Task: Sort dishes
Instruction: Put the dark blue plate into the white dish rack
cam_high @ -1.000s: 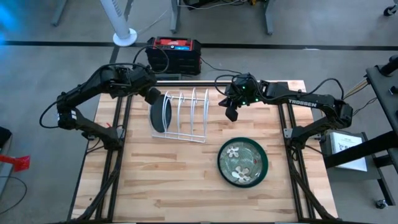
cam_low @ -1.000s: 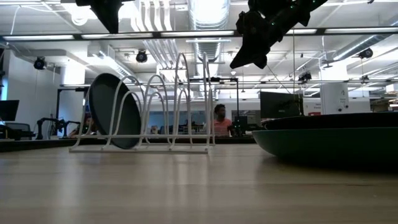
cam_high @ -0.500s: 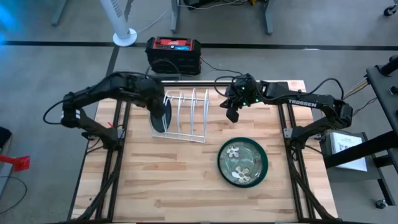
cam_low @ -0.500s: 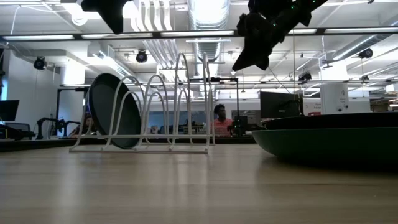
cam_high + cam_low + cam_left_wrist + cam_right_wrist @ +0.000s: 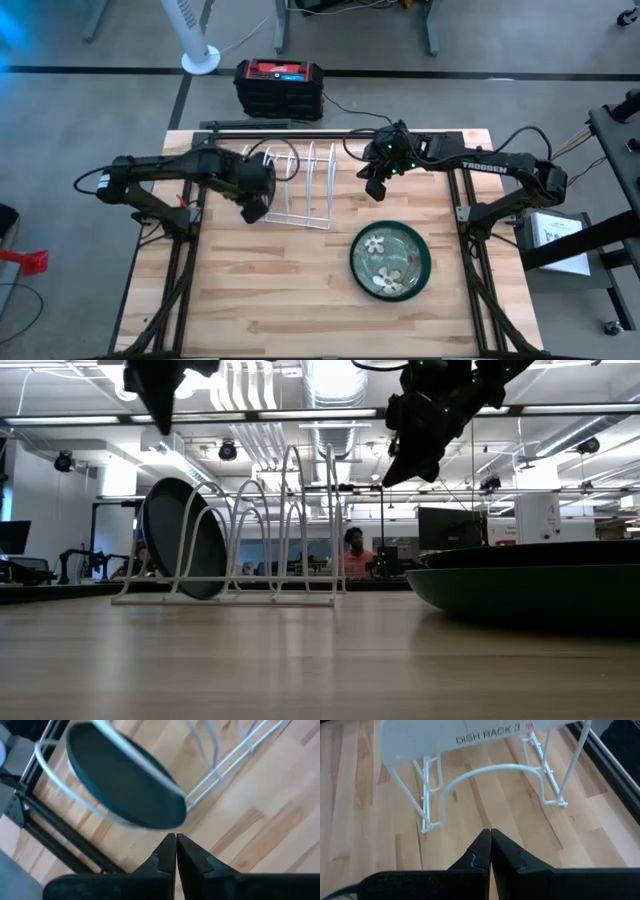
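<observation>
At the table's left side: the left gripper hangs over the near-left corner of the white wire rack, fingers pressed together and holding nothing; its wrist view shows the two dark fingers meeting with bare wood beyond them.
Leftmost rack slot: a dark teal plate stands on edge, leaning between the first wires. In the left wrist view it sits inside the wire loop, apart from the gripper. This one looks sorted.
Remaining rack slots: the wires to the right of the teal plate stand empty in the low view, so there is room for more dishes.
Right of the rack: the right gripper hovers above the table just beyond the rack's right end, fingers closed tight on nothing, pointing down towards the rack's wires and a tag reading DISH RACK 3.
Right half of the table: a green plate with a white flower pattern lies flat, well apart from the rack and from both grippers. It is not yet racked.
Progress: one dish in place, two stacked dishes left to lift and slot. A second, dark-rimmed plate is stacked with the green one.
</observation>
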{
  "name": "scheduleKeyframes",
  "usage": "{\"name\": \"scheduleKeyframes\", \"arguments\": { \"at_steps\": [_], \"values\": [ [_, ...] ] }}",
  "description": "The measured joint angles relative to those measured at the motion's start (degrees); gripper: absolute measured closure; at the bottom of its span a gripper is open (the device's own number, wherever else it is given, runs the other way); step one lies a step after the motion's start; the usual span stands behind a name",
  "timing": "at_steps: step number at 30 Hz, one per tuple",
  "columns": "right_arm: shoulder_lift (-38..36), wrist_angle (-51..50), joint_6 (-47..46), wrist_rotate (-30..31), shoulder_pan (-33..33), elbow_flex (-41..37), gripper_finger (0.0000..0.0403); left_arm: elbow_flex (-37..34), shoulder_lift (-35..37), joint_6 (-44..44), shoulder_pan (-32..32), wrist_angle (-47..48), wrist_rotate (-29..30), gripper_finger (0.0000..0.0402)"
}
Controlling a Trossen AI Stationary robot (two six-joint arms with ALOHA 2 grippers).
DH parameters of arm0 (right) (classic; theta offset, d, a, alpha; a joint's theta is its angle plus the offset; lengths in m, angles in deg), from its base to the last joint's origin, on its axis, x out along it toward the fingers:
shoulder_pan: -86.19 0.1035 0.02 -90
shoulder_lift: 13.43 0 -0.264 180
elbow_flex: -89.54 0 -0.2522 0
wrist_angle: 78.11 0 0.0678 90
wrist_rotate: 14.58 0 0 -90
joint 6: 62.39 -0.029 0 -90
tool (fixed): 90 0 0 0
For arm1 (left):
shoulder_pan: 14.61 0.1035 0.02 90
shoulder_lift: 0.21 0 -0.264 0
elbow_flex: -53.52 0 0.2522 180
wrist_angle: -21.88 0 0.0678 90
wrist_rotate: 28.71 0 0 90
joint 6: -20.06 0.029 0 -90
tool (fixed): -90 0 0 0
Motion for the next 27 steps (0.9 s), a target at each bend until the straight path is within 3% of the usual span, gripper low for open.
{"name": "scheduleKeyframes", "arguments": {
  "at_steps": [10, 27],
  "values": [
    [-4.1, -0.7, 0.1, 0.0, 0.0, -1.1, 0.0403, -10.6, 8.6, -1.5, 0.0, -4.5, 1.8, 0.0401],
    [-12.2, -1.9, -2.3, 0.0, 0.0, -6.0, 0.0403, -20.7, 7.8, -3.0, 0.0, -12.6, 5.0, 0.0401]
  ]
}}
